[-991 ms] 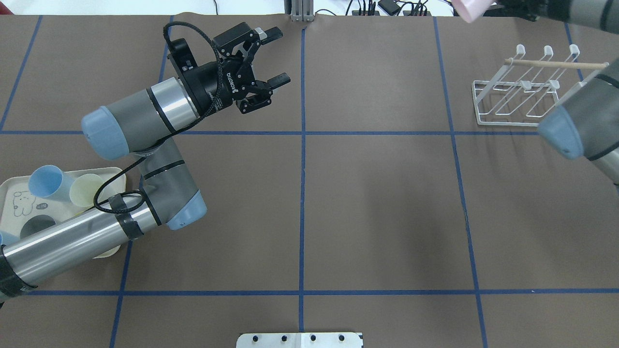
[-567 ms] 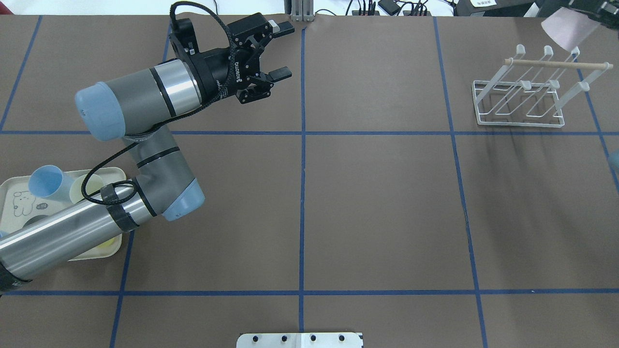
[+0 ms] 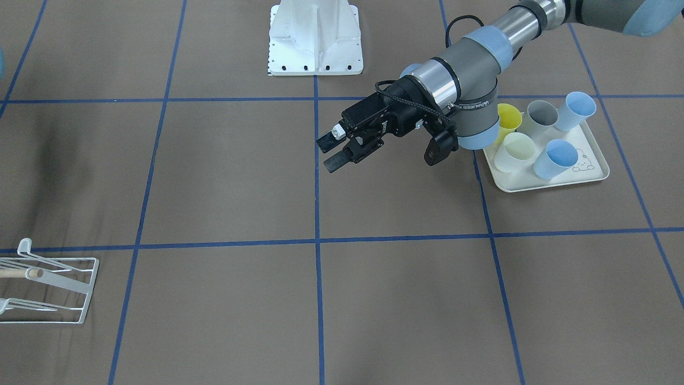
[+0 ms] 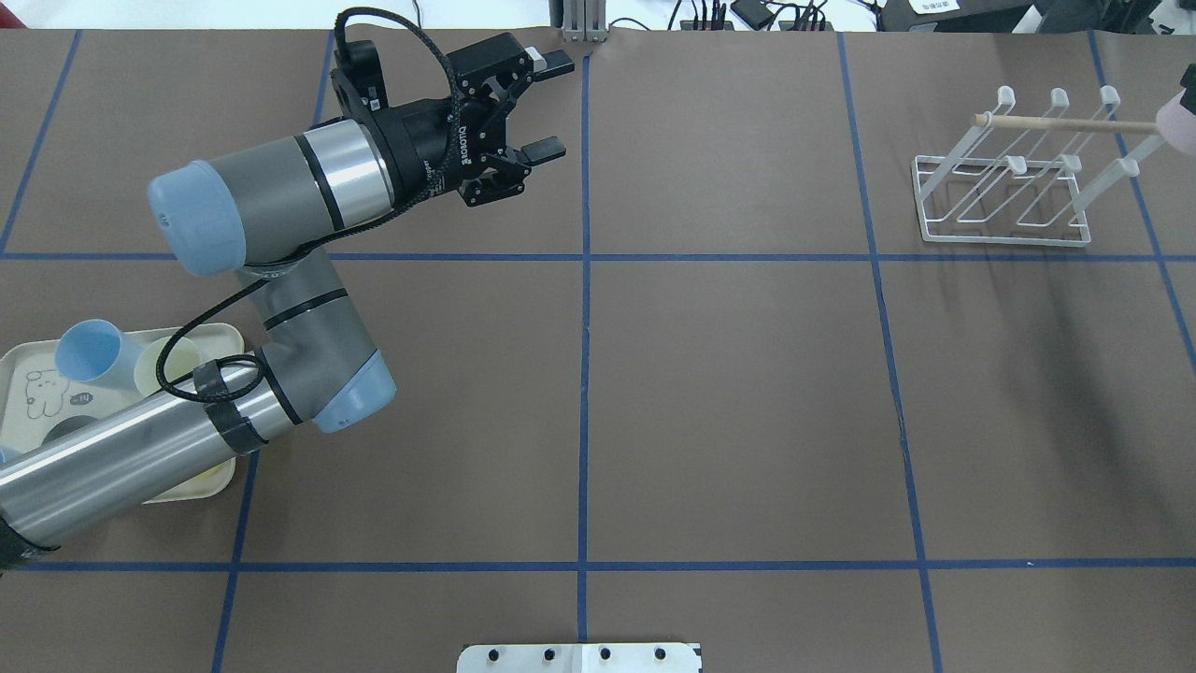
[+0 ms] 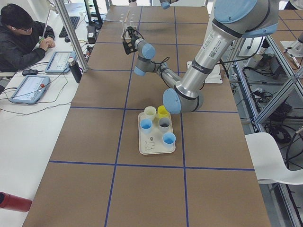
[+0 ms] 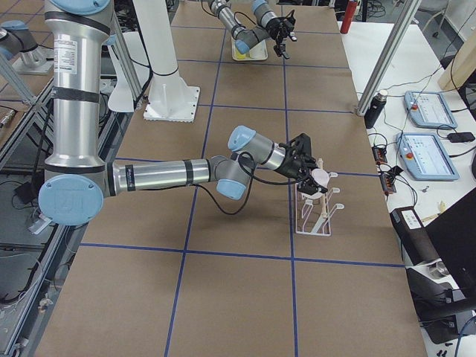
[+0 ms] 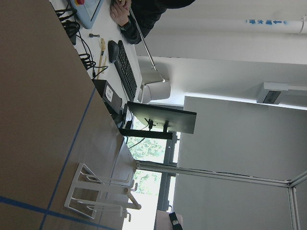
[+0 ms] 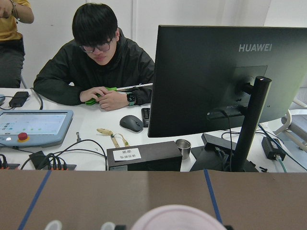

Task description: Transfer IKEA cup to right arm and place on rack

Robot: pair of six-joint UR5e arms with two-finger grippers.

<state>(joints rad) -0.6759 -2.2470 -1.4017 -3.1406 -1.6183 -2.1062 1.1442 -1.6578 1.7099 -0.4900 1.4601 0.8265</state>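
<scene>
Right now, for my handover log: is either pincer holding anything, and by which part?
Left pincer: open, empty. Right pincer holds the pink cup; which part it grips cannot be told.

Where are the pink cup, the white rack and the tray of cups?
Pink cup (image 4: 1181,131): overhead view, its side at the picture's right edge.
White rack (image 4: 1065,122): overhead view, its wooden bar.
Tray (image 3: 566,177): front-facing view, bare floor near its front rim.

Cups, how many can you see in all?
6. Five stand on the tray: yellow, grey, cream and two blue. A pink cup is at the right end effector, by the rack. None looks hidden.
</scene>
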